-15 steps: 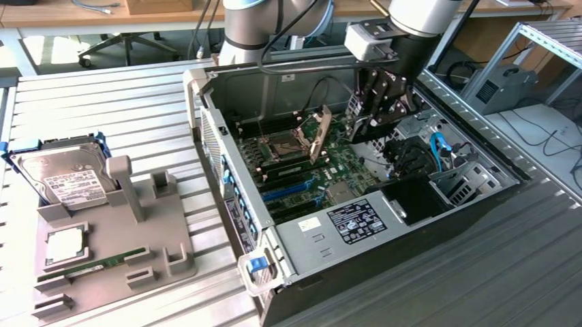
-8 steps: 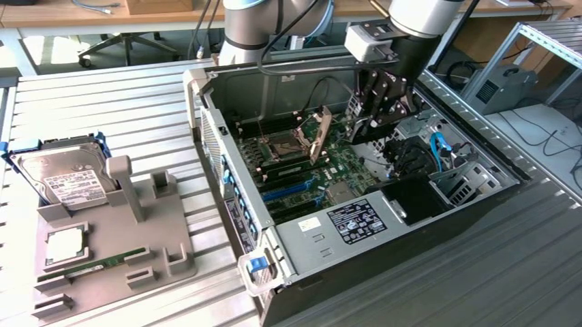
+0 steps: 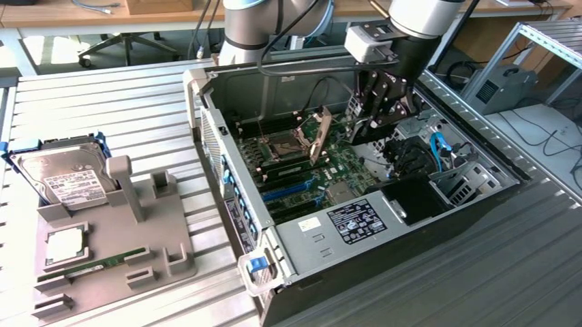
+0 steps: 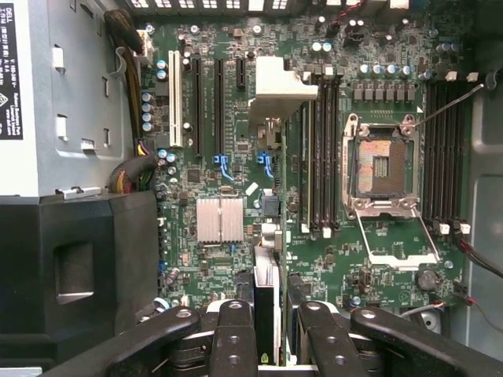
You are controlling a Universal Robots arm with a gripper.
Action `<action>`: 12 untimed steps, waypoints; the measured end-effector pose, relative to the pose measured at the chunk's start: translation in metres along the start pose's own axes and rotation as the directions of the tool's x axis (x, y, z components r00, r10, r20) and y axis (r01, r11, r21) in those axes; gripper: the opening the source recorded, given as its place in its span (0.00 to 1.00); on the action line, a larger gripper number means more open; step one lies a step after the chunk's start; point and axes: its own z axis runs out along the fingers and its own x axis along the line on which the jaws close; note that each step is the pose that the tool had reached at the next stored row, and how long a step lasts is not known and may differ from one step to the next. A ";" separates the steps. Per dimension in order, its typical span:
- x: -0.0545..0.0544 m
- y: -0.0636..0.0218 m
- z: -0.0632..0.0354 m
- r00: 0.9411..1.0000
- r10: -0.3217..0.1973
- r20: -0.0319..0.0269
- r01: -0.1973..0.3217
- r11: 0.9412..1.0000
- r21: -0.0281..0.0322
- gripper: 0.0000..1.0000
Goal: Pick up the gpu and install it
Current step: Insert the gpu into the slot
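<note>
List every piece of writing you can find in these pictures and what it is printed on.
Only "DELL" can be read.
Hard drive white label: blurred.
Dark sticker on the computer case: too small.
Side label in the wrist view: "DELL", the rest too small.

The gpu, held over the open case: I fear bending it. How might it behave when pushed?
Probably stiff: the gpu shows as a straight thin edge between the gripper fingers. Pinched on its flat faces, it could pivot if pushed off-centre. Likely fragile, being so slim.
</note>
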 end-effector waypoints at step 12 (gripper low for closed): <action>0.002 0.0017 0.0007 1.000 0.000 0.000 0.000 1.000 0.000 0.27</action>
